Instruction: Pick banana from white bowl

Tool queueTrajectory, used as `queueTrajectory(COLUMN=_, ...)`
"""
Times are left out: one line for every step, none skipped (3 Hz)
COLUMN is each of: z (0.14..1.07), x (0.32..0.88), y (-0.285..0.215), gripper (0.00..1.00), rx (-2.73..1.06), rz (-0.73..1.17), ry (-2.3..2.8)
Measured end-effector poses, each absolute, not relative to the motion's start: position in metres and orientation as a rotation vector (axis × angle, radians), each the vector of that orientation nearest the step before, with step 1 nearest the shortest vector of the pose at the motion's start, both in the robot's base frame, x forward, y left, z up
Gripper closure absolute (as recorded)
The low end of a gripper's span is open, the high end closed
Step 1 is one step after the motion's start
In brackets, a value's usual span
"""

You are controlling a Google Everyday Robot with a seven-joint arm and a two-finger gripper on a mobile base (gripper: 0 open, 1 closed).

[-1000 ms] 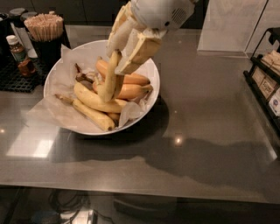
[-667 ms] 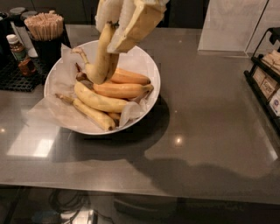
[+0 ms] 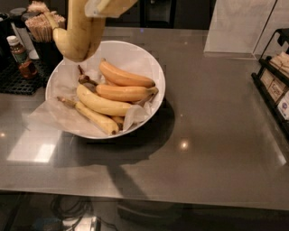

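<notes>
- Pinching banana (image 3: 79, 34) in pincer (image 3: 109, 6) at top-left edge of view; grip on its upper end, contact mostly cut off by frame top.
- Hanging near-vertical, lower end curving left, clear of white bowl (image 3: 151, 63) and above its far-left rim.
- Judged as lift-out phase, grasp already made.
- Raise straight up first, then carry away.
- Avoid swinging left into stick holder (image 3: 43, 18) and sauce bottle (image 3: 20, 56), both near the banana's low end.
- Hold squeeze firm but no harder: soft fruit, easy to bruise.
- Go slow on any turn; expect sway or slip from a single-end grasp with most of the length below it.
- Lining the bowl: crumpled paper liner (image 3: 63, 119), spilling over near-left rim onto counter (image 3: 216, 135).
- On liner, far side: two orange-yellow bananas (image 3: 126, 76), lying touching.
- Near side: two paler yellow ones (image 3: 101, 104), diagonal, side by side.
- Possibly another small one tucked under them; cannot tell for sure.
- Far right on counter: wire rack (image 3: 271, 90), well apart from bowl.
</notes>
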State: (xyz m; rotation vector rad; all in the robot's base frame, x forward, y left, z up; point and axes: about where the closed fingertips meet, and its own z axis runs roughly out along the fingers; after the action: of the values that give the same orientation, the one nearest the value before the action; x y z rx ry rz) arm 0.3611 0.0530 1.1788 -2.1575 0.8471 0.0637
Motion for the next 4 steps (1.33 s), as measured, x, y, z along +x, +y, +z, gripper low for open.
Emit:
queueTrajectory(z=1.18, x=0.359, y=0.053, gripper=1.0, rx=-2.157, rz=0.06, ry=0.844)
queueTrajectory(z=1.18, x=0.359, y=0.053, gripper=1.0, rx=-2.156, rz=0.06, ry=0.844)
queueTrajectory(z=1.175, x=0.353, y=0.055, gripper=1.0, rx=-2.124, rz=0.1, ry=0.796)
queueTrajectory(z=1.158, x=0.347, y=0.054, gripper=1.0, rx=-2.058, rz=0.157, ry=0.713)
